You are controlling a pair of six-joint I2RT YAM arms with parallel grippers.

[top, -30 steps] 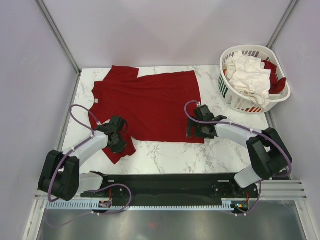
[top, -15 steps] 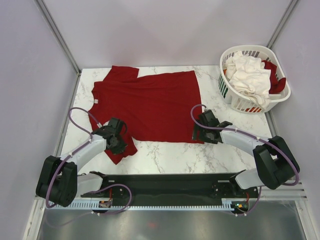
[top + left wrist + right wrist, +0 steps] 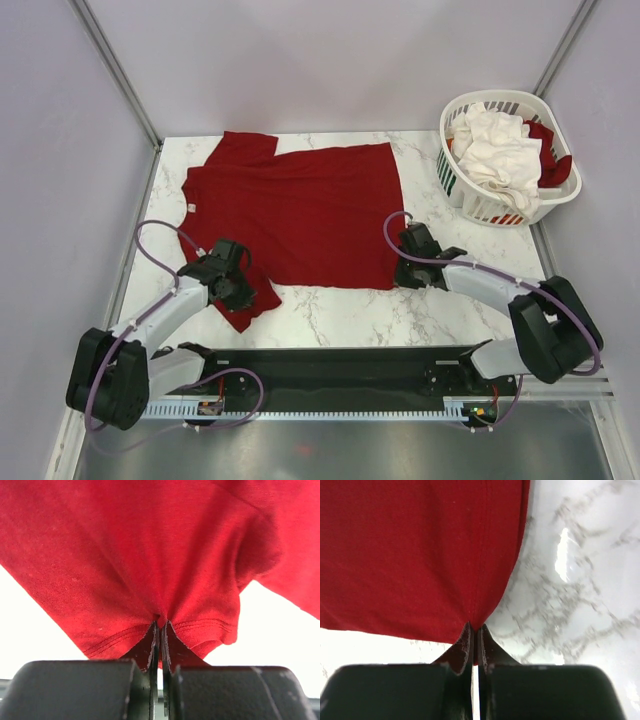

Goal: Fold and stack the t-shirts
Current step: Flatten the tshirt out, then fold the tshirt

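Holding crumpled t-shirts (image 3: 498,150), the basket (image 3: 455,112) sits aside; left gripper (image 3: 160,626) and right gripper (image 3: 474,628) each clamp the spread red t-shirt (image 3: 300,210).

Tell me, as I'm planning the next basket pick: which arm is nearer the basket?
Right. The right arm grips the red shirt's near right corner, close to the basket; the left arm holds the sleeve across the table.

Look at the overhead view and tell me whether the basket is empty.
No: the basket holds a heap of white cloth, with some red cloth tucked beside it.
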